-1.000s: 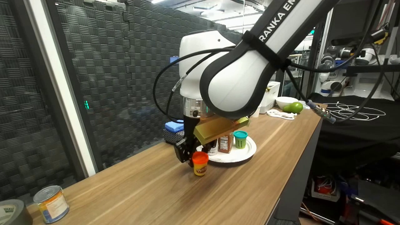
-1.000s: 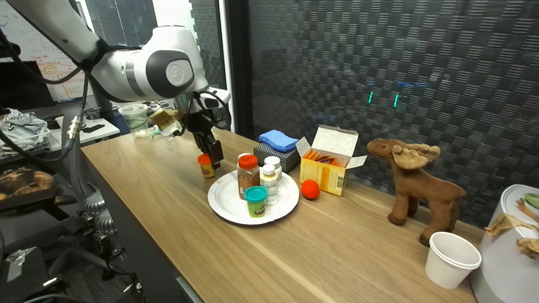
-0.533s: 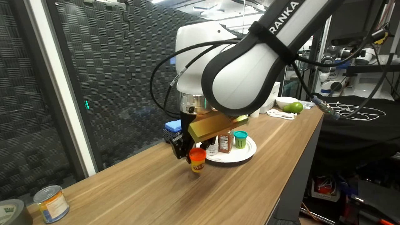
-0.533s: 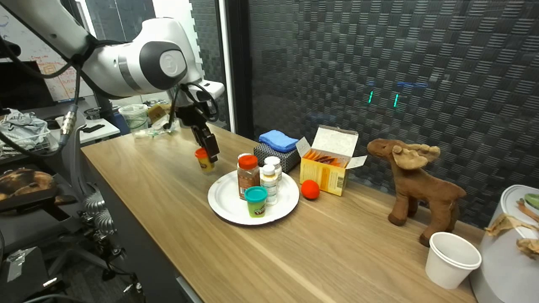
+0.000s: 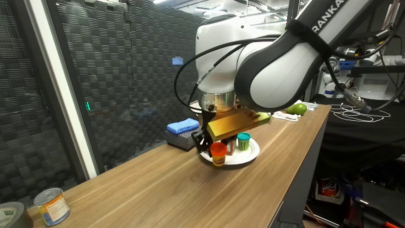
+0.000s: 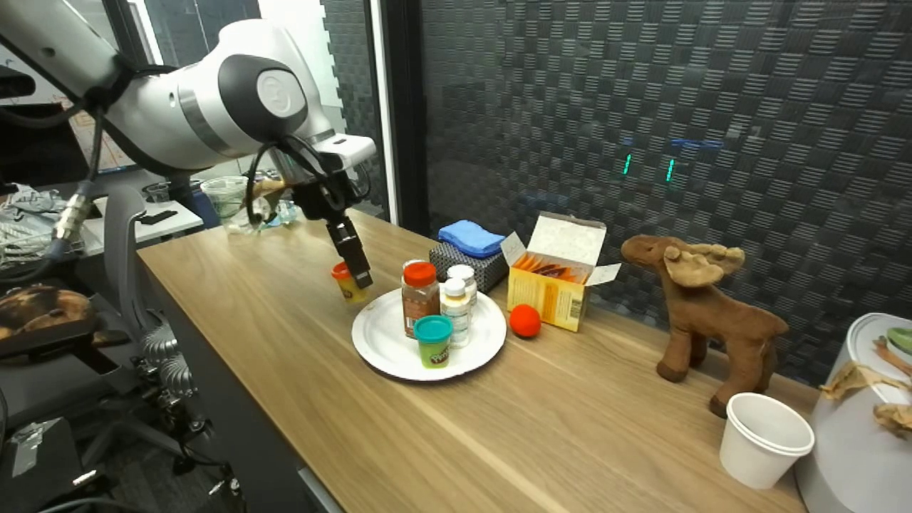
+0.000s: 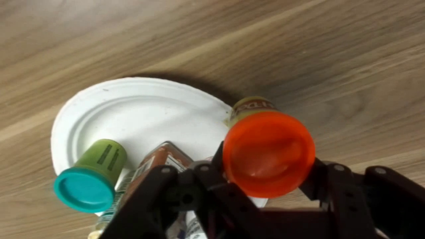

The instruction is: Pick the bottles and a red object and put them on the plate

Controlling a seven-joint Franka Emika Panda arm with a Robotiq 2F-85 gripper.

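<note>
My gripper (image 7: 267, 166) is shut on a yellow jar with an orange-red lid (image 7: 269, 152), one finger on each side. In an exterior view this jar (image 5: 218, 155) hangs slightly tilted beside the near rim of the white plate (image 5: 245, 160). Its base overlaps the plate's edge in the wrist view; I cannot tell whether they touch. On the plate stand a brown bottle with a red lid (image 6: 420, 303), white-capped bottles (image 6: 456, 313) and a green jar with a teal lid (image 6: 434, 345). The red object (image 6: 525, 320), a round ball, lies on the table outside the plate.
Behind the plate are an open yellow box (image 6: 545, 296) and a dark box with a blue cloth (image 6: 470, 239) on top. A brown plush moose (image 6: 712, 313) and white cups (image 6: 762, 445) stand farther along. A can (image 5: 52, 207) and a tape roll (image 5: 14, 215) sit at the opposite end.
The gripper has lifted the orange-lidded jar off the table and carried it toward the plate. Everything on the plate and the red ball have stayed in place.
</note>
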